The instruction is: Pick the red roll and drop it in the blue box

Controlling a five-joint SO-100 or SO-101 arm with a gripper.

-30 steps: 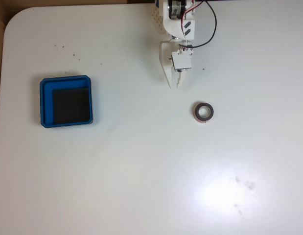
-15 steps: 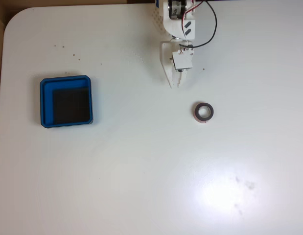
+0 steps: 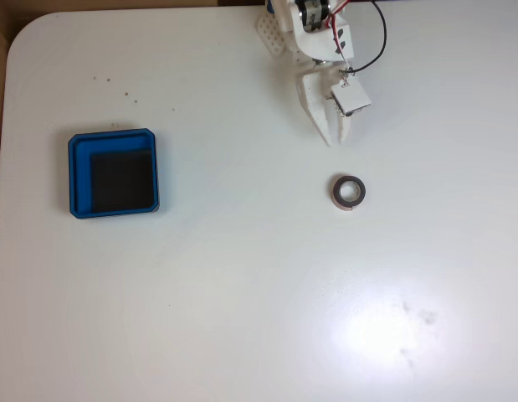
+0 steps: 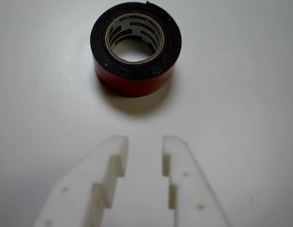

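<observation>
The red roll lies flat on the white table, hole facing up, right of centre in the fixed view and just ahead of the gripper in the wrist view. The fingers are parted by a narrow gap and hold nothing, with the tips short of the roll and not touching it.

Handling-wise I'd guess it's light and pretty stiff: a wound tape roll with a pale printed core (the text looks like "EXTREME", hard to be sure). The red outer wall looks smooth, so it might slip a bit. Best bet is probably pinching across the outside, or one finger down the hole and one outside, squeezing the wall. For the outside pinch the fingers would have to spread wider than they are now.

The blue box sits well apart on the left side of the table in the fixed view, and only its black floor shows inside.
</observation>
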